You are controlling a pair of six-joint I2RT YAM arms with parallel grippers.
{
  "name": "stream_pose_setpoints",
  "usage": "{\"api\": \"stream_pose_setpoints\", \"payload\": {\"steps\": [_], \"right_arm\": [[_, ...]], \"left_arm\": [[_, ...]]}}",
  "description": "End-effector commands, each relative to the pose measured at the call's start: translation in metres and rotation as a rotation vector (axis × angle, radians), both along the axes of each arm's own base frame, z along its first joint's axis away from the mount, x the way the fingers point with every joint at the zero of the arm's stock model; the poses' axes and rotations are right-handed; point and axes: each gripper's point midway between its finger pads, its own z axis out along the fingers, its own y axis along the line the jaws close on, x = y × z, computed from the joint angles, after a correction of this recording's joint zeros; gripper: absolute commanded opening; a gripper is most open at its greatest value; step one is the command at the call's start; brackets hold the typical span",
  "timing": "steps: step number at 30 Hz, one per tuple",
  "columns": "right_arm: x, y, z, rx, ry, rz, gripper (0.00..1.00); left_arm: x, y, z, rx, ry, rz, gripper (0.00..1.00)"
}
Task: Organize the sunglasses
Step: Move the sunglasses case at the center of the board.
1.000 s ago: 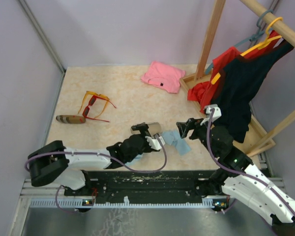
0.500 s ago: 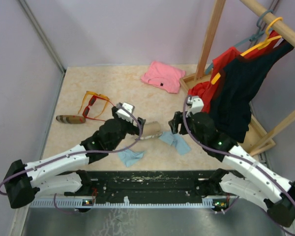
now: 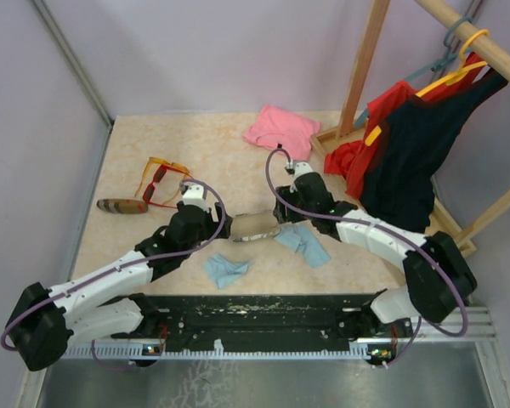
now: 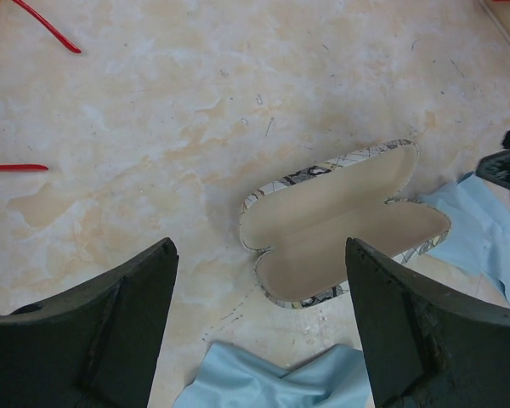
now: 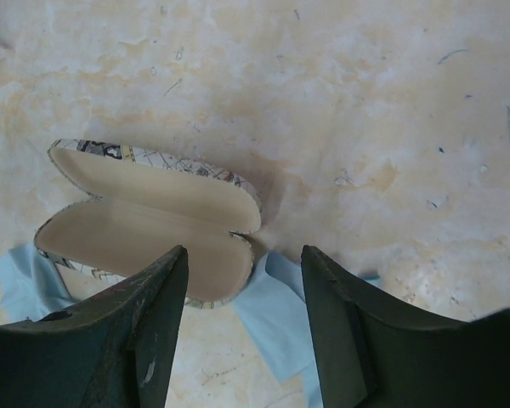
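Both arms just swung round the open grey-patterned oblong case [image 4: 344, 225], now between left gripper [image 4: 259, 255] and right gripper [image 5: 245, 255], both spread and empty; red and orange sunglasses [image 3: 161, 181] not in yet

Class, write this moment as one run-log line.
case: open, empty | left gripper: open, empty | right gripper: open, empty | sunglasses: outside case, untouched

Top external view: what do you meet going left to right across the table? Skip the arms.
Brown case → sunglasses, both pairs overlapping → open patterned case → light blue cloth → hanging clothes on the rack. Skipped as overlapping: nearer blue cloth, pink garment.
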Motion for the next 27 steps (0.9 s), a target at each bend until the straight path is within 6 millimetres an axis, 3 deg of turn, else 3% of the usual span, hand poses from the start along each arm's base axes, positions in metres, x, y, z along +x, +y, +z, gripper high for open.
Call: {"api": "stream_pose_setpoints", "payload": {"steps": [1,15,27], "right_arm": [[0.028,0.034,0.019,0.073,-0.093,0.104,0.55],[0.052,0.041,-0.042,-0.053,-0.014,0.116,0.46],[0.057,0.040,-0.049,-0.068,-0.014,0.103,0.16]], "left_arm": [[-0.001,-0.001,-0.001,-0.052,0.016,0.016,0.85],[-0.006,-0.003,-0.001,-0.083,0.019,0.004,0.85],[-0.005,0.002,0.004,-0.074,0.002,0.013,0.84]]}}
